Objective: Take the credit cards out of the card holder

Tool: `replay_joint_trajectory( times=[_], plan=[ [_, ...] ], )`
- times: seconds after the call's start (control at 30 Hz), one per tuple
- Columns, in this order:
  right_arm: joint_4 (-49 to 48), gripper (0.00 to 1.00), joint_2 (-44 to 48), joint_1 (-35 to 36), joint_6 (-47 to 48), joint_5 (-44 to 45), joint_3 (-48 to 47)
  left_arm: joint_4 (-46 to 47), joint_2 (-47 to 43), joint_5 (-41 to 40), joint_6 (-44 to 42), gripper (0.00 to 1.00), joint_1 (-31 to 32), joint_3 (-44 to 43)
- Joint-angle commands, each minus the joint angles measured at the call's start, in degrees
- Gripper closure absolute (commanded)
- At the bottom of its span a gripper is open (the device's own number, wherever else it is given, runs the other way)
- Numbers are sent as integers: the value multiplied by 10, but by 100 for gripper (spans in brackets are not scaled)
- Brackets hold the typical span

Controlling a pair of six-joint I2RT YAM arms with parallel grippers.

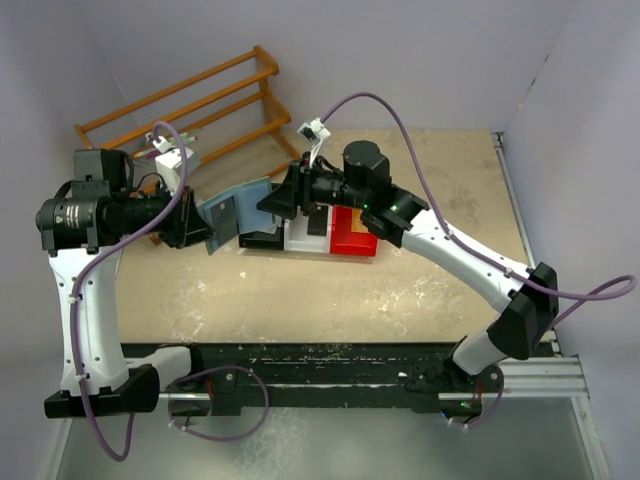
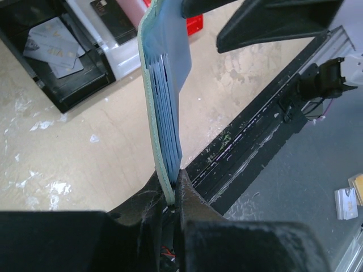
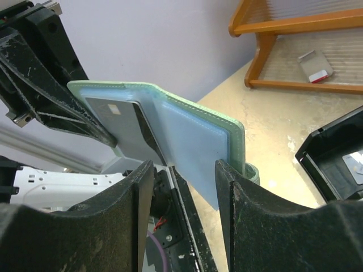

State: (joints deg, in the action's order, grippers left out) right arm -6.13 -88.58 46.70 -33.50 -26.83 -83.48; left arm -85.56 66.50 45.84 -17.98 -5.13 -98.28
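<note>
The card holder [image 1: 232,214] is open and held upright above the table. My left gripper [image 1: 198,226] is shut on its lower edge; the left wrist view shows it edge-on [image 2: 163,113] between the left gripper's [image 2: 174,182] jaws. My right gripper [image 1: 272,203] is open right at the holder's inner side. In the right wrist view its blue pages [image 3: 190,136] reach between the right gripper's [image 3: 184,170] fingers, and a dark card [image 3: 122,127] sits in a sleeve. Silvery cards [image 2: 54,45] lie in the black bin [image 2: 74,90]. A black card [image 2: 113,17] lies in the white bin [image 2: 122,56].
Black bin [image 1: 262,241], white bin [image 1: 300,238] and red bin [image 1: 355,236] stand in a row under the right arm. A wooden rack [image 1: 190,105] stands at the back left, with a small card-like item [image 3: 315,65] on it. The black rail [image 2: 255,136] runs along the near edge.
</note>
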Motion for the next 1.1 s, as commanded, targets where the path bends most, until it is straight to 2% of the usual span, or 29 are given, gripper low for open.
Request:
replay_joint_trajectory(
  times=[0.0,0.13,0.5,0.83,1.07],
  plan=[
    [-1,50,25,-3,-2,-15,-16,-13,-3,93,-41,100,2,-34],
    [9,51,11,-1,2,-22,-47,-20,-5,124,-55,100,2,-36],
    [-29,51,17,0,-33,-80,-49,-17,1,128,-46,100,2,-38],
    [-152,51,6,-5,-110,-197,-7,-20,-3,167,-49,100,2,-44],
    [-111,50,-3,-11,-82,-219,-39,-30,1,218,-57,100,2,-57]
  ],
)
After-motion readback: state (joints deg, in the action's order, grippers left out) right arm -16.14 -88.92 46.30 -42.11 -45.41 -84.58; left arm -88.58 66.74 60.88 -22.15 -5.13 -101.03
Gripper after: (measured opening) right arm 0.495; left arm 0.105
